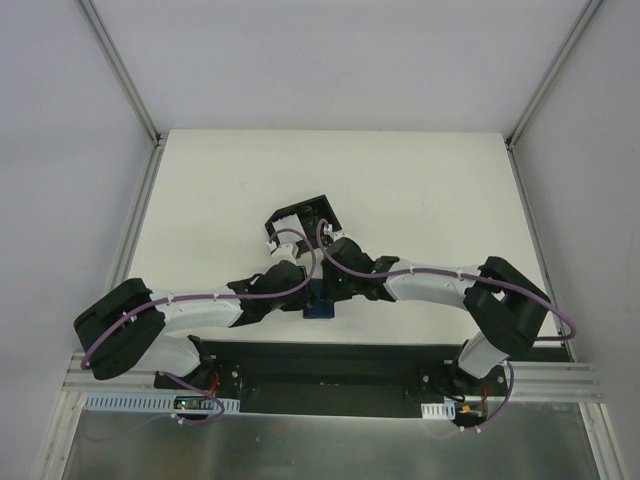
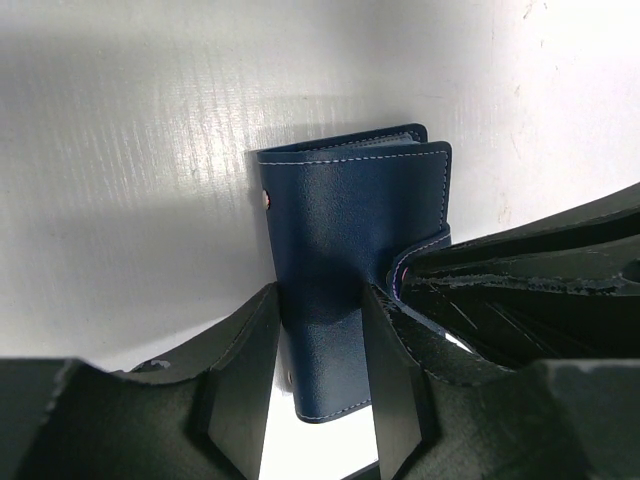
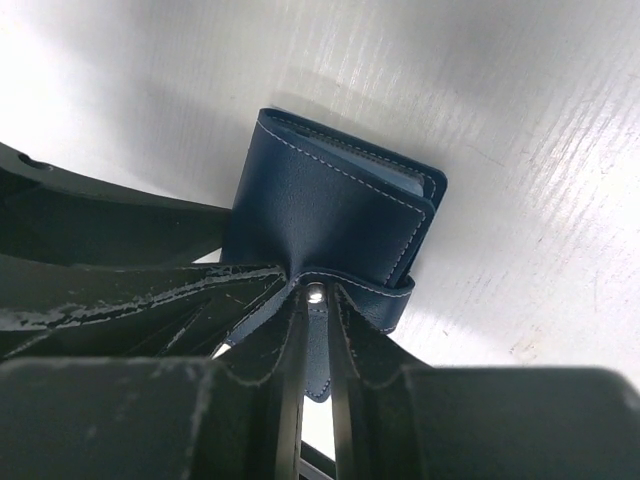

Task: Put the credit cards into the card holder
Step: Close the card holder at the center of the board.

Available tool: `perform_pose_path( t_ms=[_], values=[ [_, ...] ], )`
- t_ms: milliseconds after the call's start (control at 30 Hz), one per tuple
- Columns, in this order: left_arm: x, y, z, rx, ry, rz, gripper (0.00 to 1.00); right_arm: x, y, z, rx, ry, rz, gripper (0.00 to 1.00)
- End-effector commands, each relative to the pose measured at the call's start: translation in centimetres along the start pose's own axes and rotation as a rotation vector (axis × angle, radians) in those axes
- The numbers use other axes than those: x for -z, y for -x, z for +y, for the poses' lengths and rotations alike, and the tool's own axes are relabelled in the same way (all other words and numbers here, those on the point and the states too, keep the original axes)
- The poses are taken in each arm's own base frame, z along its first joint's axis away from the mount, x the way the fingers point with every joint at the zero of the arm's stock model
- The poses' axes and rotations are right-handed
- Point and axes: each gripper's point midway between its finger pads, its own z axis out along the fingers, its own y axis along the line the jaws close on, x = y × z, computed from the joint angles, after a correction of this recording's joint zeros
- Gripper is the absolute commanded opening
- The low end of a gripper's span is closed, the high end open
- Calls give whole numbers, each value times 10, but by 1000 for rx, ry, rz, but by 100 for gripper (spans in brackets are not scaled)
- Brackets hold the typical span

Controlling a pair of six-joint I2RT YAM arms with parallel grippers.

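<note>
The card holder [image 1: 319, 308] is a dark blue folded wallet with pale stitching, near the table's front edge between both arms. My left gripper [image 1: 298, 292] straddles its body in the left wrist view [image 2: 320, 300], with the fingers [image 2: 245, 375] pressed on the wallet [image 2: 350, 220] on either side. My right gripper [image 3: 317, 300] is shut on the wallet's strap tab [image 3: 318, 345], just below the pale snap [image 3: 316, 293]. The wallet [image 3: 320, 210] is folded shut, and a pale edge [image 3: 418, 183] shows inside its fold. No loose credit card is in view.
A black open-topped plastic box [image 1: 290, 213] stands behind the grippers near the table's middle. Both forearms cross the front of the white table [image 1: 420, 180]. Metal frame posts rise at the back corners, and the rail with the arm bases runs along the near edge.
</note>
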Motion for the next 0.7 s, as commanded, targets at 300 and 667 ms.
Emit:
perform_pose_path(
  t_ms=[300,667],
  values=[
    [5,-47,60,-33,173,127,38,-13,-36,-31,20,-176,207,15],
    [5,-48,62,-24,170,122,38,-18,-48,-45,30,-235,280,14]
  ],
)
